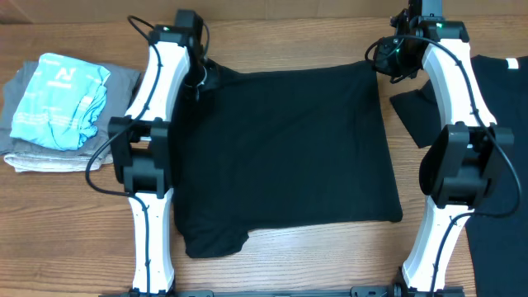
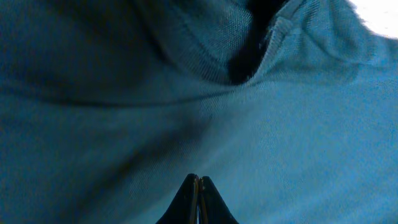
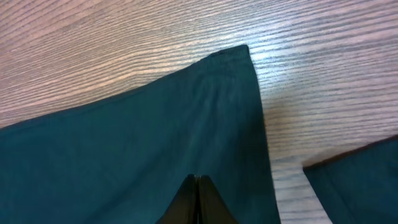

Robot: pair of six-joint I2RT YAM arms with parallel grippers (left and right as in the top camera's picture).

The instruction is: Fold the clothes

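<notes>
The left gripper [image 2: 199,184] fills the bottom of its wrist view, its 2 fingertips pressed together into 1 dark point. Black cloth lies all around and ahead of it, so close that little else shows but a bright white patch at the far right corner. Ahead and to the right of the tips a ribbed seam [image 2: 273,31] curls over a dark fold. Whether any cloth is caught between the tips cannot be told.

The right gripper [image 3: 199,184] is also closed, tips touching. Under it and ahead of it lies a flat corner of the shirt [image 1: 280,148], and the corner's hemmed point sits ahead and a little right of the tips. Bare table [image 3: 124,43] shows beyond that corner and to the gripper's right. At the gripper's near right a 2nd shirt [image 1: 505,165] starts, a strip of table between the 2.

From overhead, the shirt is spread wide between the 2 arms. The left gripper sits at its far left corner, where the cloth bunches, and the right gripper at its far right corner. The near edge runs roughly straight, with 1 sleeve poking out at the near left. Well out to the left gripper's left, a blue cloth [image 1: 58,99] rests on a folded grey cloth [image 1: 25,155].
</notes>
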